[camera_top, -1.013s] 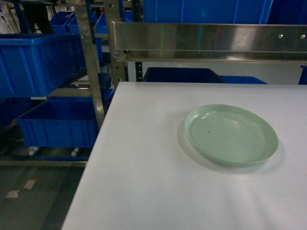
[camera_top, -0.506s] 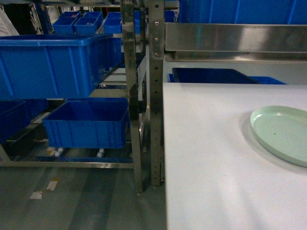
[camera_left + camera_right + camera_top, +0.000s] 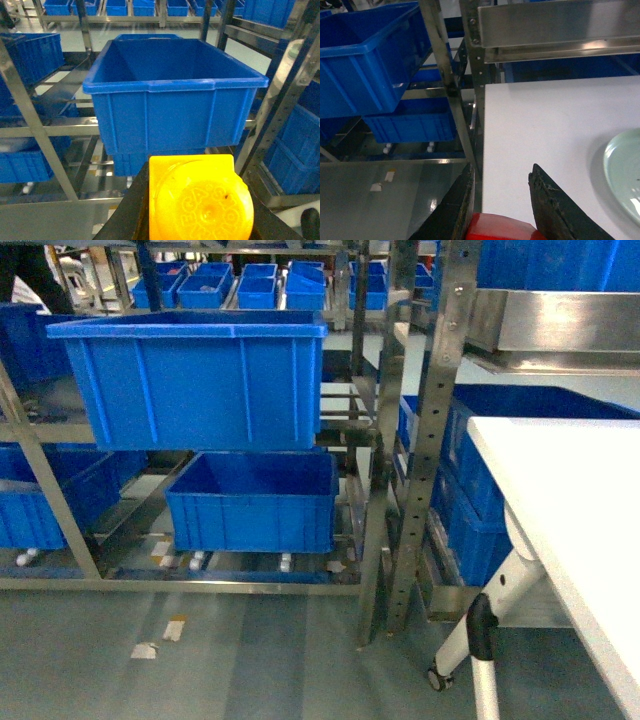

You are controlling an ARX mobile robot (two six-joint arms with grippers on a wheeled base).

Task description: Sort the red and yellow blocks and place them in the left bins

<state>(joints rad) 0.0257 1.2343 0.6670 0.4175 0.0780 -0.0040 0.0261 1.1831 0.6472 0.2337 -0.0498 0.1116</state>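
Shelving of steel uprights (image 3: 425,430) stands between the white table (image 3: 570,500) and two stacked blue bins: upper bin (image 3: 195,375), lower bin (image 3: 252,502) open-topped beneath it, bare floor in front. The left gripper (image 3: 197,210) is closed around the yellow block (image 3: 200,200), facing the upper bin's wall. The right gripper (image 3: 501,200) clamps the red block (image 3: 500,227) above the table's left edge, near a green plate (image 3: 625,175).

Upper bin (image 3: 190,380) above lower bin (image 3: 252,502) on the rack (image 3: 395,440), left of the table (image 3: 570,500).
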